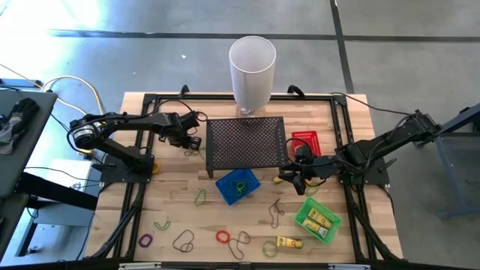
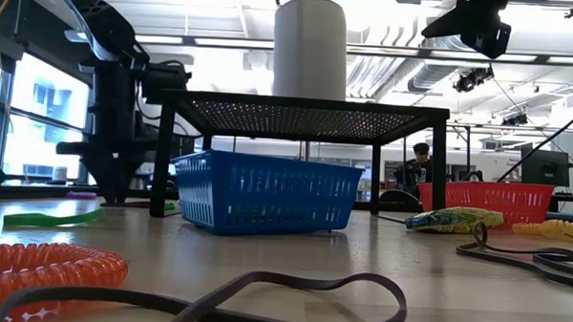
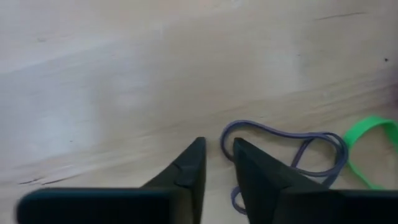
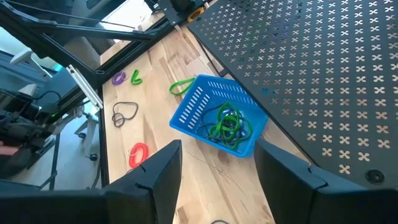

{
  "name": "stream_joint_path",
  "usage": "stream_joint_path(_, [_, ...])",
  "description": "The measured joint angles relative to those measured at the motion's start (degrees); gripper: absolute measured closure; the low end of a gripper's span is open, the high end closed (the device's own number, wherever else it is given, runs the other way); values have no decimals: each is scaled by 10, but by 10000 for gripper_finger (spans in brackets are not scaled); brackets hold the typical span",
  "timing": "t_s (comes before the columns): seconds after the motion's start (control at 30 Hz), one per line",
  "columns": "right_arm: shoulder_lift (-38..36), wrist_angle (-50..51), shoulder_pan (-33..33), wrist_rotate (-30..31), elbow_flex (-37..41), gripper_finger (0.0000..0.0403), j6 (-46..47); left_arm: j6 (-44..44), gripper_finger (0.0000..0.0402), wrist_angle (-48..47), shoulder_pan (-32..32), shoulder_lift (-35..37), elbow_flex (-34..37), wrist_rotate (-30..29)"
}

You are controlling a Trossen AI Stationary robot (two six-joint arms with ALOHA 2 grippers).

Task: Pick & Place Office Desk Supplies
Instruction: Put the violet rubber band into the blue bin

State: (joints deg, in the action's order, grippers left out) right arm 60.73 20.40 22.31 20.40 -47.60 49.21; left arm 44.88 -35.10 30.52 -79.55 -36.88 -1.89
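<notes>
Loose bands lie on the wooden table: green [image 1: 201, 198], purple [image 1: 145, 241], red [image 1: 223, 237], dark [image 1: 184, 241] and others. A yellow piece [image 1: 289, 242] lies near the front edge. The blue basket [image 1: 238, 185] holds green and blue bands [image 4: 229, 124]. My left gripper [image 1: 196, 141] is low at the left side of the black mesh stand, its fingers a narrow gap apart [image 3: 217, 163] just short of a purple band [image 3: 286, 144] and a green band [image 3: 368, 144]. My right gripper [image 1: 296, 174] hovers open and empty [image 4: 217, 168] to the right of the blue basket. My left gripper points down at the table from above, and one fingertip [image 3: 249, 158] stands over the near end of the purple band [image 3: 227, 135]. I cannot tell whether it touches the band, which lies flat on the table.
The black mesh stand [image 1: 246, 142] sits mid-table with the tall white cylinder [image 1: 252, 71] behind it. A red basket [image 1: 306, 141] is to its right. A green basket [image 1: 318, 219] with yellow pieces stands front right. A black frame runs along the table's edges.
</notes>
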Motion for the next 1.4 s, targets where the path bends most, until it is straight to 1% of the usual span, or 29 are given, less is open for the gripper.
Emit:
stream_joint_path(0.13, [0, 0, 0, 0, 0, 213, 3, 0, 376, -5, 0, 0, 0, -2])
stream_joint_path(0.23, [0, 0, 0, 0, 0, 213, 3, 0, 396, -7, 0, 0, 0, -4])
stream_joint_path(0.47, [0, 0, 0, 0, 0, 213, 5, 1, 401, -13, 0, 0, -1, -9])
stream_joint_path(0.6, [0, 0, 0, 0, 0, 213, 16, 2, 401, -15, 0, 5, 0, -1])
stream_joint_path(0.77, [0, 0, 0, 0, 0, 213, 17, 5, 401, -20, -11, 37, 1, 11])
stream_joint_path(0.97, [0, -1, 2, 0, 0, 213, 17, 6, 401, -68, -36, 113, 0, 10])
stream_joint_path(1.07, [0, -1, 6, 0, 0, 213, 17, 10, 401, -90, -56, 166, 0, 33])
stream_joint_path(1.13, [0, -1, 9, 0, 0, 213, 17, 27, 401, -101, -76, 207, 0, 50])
stream_joint_path(1.27, [0, -1, 10, 0, 0, 213, 16, 31, 401, -106, -138, 301, -1, 102])
stream_joint_path(1.4, [0, -1, 10, 0, 0, 213, 12, 75, 401, -133, -231, 394, -1, 105])
